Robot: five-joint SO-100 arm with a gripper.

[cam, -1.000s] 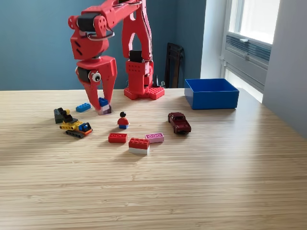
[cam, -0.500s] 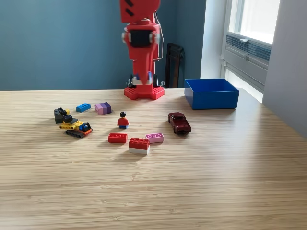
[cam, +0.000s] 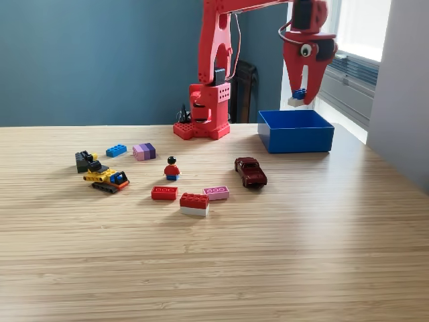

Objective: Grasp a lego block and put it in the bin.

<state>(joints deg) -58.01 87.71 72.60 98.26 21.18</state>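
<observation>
1. We see the red pincer (cam: 300,98) hanging above the blue bin (cam: 295,130), its jaws clamped on a small blue lego block (cam: 299,94).
2. The bin sits on the counter (cam: 281,241), at the exterior view's right.
3. A dark red toy car (cam: 251,172) rests nearer us, apart from the bin.
</observation>
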